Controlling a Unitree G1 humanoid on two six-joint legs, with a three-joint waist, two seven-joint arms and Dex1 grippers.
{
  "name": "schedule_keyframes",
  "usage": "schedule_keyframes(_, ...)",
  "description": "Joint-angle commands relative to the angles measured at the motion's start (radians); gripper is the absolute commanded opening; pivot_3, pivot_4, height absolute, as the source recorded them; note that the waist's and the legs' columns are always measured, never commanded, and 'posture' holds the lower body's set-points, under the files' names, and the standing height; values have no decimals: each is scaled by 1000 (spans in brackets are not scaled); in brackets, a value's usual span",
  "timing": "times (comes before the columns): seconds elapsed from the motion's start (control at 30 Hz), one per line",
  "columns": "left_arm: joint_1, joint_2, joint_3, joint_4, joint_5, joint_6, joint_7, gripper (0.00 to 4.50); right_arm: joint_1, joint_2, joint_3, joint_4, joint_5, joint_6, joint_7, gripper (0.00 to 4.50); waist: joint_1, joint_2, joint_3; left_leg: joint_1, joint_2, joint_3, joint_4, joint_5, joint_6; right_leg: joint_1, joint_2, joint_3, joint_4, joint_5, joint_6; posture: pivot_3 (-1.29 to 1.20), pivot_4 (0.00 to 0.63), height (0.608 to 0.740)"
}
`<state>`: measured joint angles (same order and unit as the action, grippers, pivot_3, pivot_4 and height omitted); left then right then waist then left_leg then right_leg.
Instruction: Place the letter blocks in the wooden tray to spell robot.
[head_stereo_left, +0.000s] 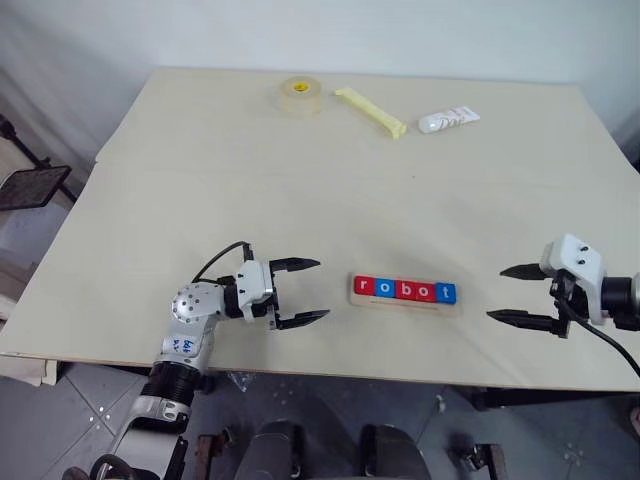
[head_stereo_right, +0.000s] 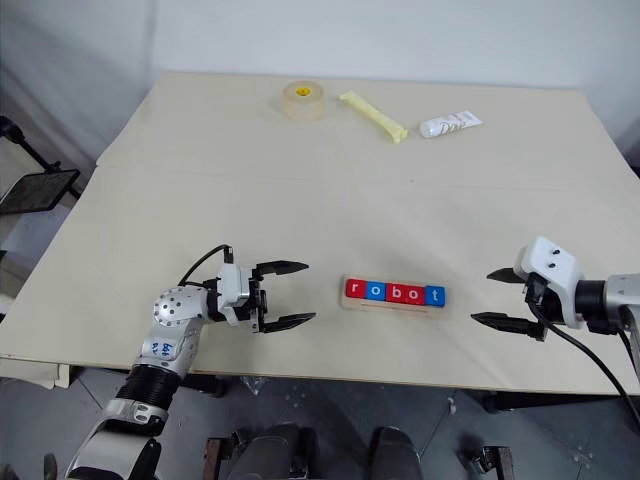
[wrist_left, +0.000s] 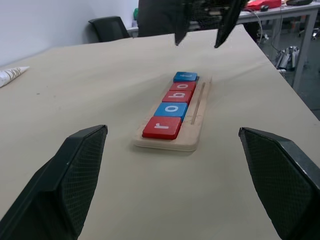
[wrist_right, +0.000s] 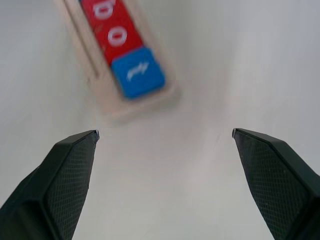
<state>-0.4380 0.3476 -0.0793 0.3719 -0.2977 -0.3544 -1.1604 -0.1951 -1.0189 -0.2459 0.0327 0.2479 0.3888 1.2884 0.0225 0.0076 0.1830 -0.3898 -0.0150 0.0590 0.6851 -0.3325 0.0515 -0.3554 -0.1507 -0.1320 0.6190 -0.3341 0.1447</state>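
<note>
1. We saw the left gripper (head_stereo_left: 301, 292) with its two black fingers spread wide and empty, pointing level toward the wooden tray (head_stereo_left: 405, 304), which lay just beyond its fingertips on the table (head_stereo_left: 200, 180).
2. The right gripper (head_stereo_left: 517, 294) was likewise spread wide and holding nothing, and faced the tray's other end from a little farther off.
3. The five letter blocks (head_stereo_left: 404, 291) sat in a row in the tray, touching one another, between the two grippers; they read r, o, b, o, t, in red, blue, red, red, blue.
4. The left wrist view gave us what the head views did not: the tray's shallow groove beside the blocks (wrist_left: 176, 103), its raised edge, and a dark chair (wrist_left: 108, 27) beyond the table.
5. The right wrist view showed the blue t block (wrist_right: 137, 72) at the tray's near end and the cross-hatched texture of the finger pads (wrist_right: 70, 170).
6. Far across the table from both grippers, the head views showed a round roll of tape (head_stereo_left: 299, 95), a pale yellow stick (head_stereo_left: 370, 111) and a white tube (head_stereo_left: 448, 120).
7. The tabletop looked smooth and pale beige; the tiles looked flat, square and glossy.
</note>
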Motion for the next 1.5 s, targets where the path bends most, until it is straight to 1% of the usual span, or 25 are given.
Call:
schedule_keyframes(0.03,-36,-7,7,9,-16,-4,-10,4500,-53,42,9,-8,5,2,-93,4485,-6,0,0,0,1,1,0,0,0,0,0,0,0,0,0,0,150,740)
schedule_keyframes(0.1,-45,-12,6,17,-12,-8,-10,4500,-102,66,47,27,-17,28,-142,4485,-10,0,0,1,1,2,0,1,-1,0,1,1,0,0,0,0,150,740)
schedule_keyframes(0.2,-46,-16,4,15,-9,-11,-13,4500,-162,98,88,44,-10,34,-161,3858,-10,0,0,1,1,1,0,1,-1,0,0,1,0,0,0,0,150,740)
schedule_keyframes(0.33,-28,-10,6,-6,-13,-9,-17,4500,-198,112,131,53,-12,43,-173,2494,-1,0,0,0,1,0,-1,1,-1,-1,0,0,0,0,0,0,150,740)
schedule_keyframes(0.43,-4,-4,8,-34,-13,-4,-8,4500,-242,122,197,90,-45,19,-167,1438,1,0,0,0,0,-1,-1,1,-1,-1,0,0,0,0,0,0,150,740)
schedule_keyframes(0.57,12,-1,9,-56,-11,1,1,4500,-260,127,237,112,-54,6,-157,88,2,0,0,0,0,-1,-1,1,-1,-1,0,0,0,0,0,0,150,740)
schedule_keyframes(0.6,13,-1,10,-59,-11,1,3,4500,-261,127,243,115,-55,5,-155,36,2,0,0,-1,0,-1,-1,1,-1,-1,0,0,0,0,0,0,150,740)
schedule_keyframes(0.97,26,0,4,-73,-5,0,23,4500,-251,146,256,76,-34,18,-153,36,0,0,0,0,0,-1,-1,1,-1,-1,0,0,0,0,0,0,150,740)
schedule_keyframes(1.17,12,-7,0,-53,-1,-8,26,4500,-227,123,220,36,-25,38,-171,36,2,0,0,-1,0,-1,-1,1,-1,-1,0,-1,0,0,0,0,150,740)
schedule_keyframes(1.37,7,-13,-1,-45,0,-12,25,4500,-169,74,168,-24,-9,66,-180,36,2,0,0,-1,0,-1,-1,1,-1,-1,0,-1,0,0,0,0,150,740)
schedule_keyframes(1.43,7,-16,-1,-45,1,-7,29,4500,-129,66,106,-55,11,65,-199,36,2,0,0,-1,0,-1,-1,1,-1,-1,0,0,0,0,0,0,150,740)
schedule_keyframes(1.5,4,-17,5,-52,3,13,49,4500,-75,65,14,-84,56,48,-193,36,5,0,0,-1,0,-1,-1,1,-1,-1,0,-1,0,0,0,0,150,740)
